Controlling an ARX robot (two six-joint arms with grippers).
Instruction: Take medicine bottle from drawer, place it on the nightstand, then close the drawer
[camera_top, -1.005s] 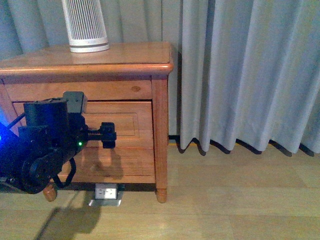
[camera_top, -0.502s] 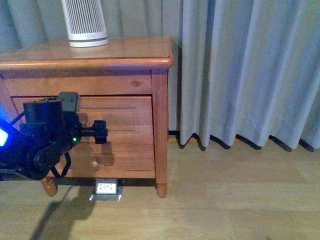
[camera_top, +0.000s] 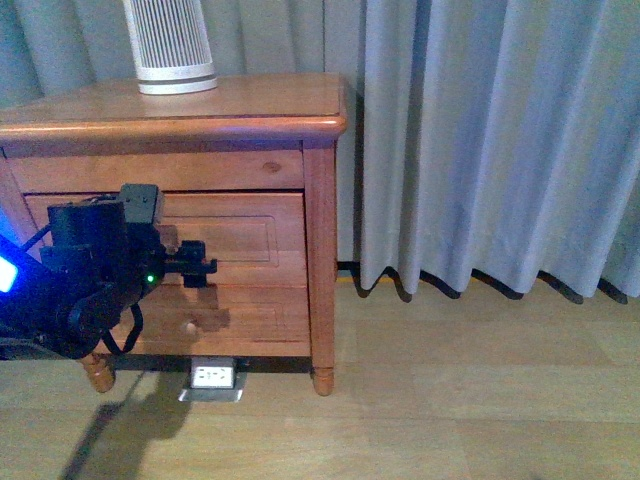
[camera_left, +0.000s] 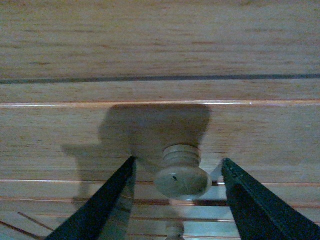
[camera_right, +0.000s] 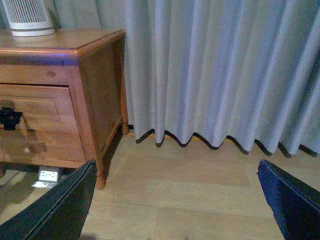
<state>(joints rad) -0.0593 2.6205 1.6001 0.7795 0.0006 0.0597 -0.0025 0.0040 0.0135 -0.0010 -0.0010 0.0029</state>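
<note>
The drawer (camera_top: 240, 240), the upper of two in the nightstand (camera_top: 322, 250), looks pushed in, its recessed panel front about level with the cabinet's face. The left gripper (camera_top: 199, 266) is right at this front, and the left wrist view shows its two dark fingers (camera_left: 102, 202) spread on either side of the round wooden knob (camera_left: 181, 174), with a gap on each side and no contact, so they are released. A small green light (camera_top: 150, 279) glows on the left arm. The right gripper (camera_right: 176, 165) hangs well away over the wood floor (camera_top: 460, 400), near the grey curtain (camera_top: 480, 150), its fingers (camera_right: 60, 210) wide apart and holding nothing. A white slatted device (camera_top: 168, 45) stands on the bench-like top. A socket plate (camera_top: 212, 378) lies on the floor under the cabinet; any marking on it is too small to read.
</note>
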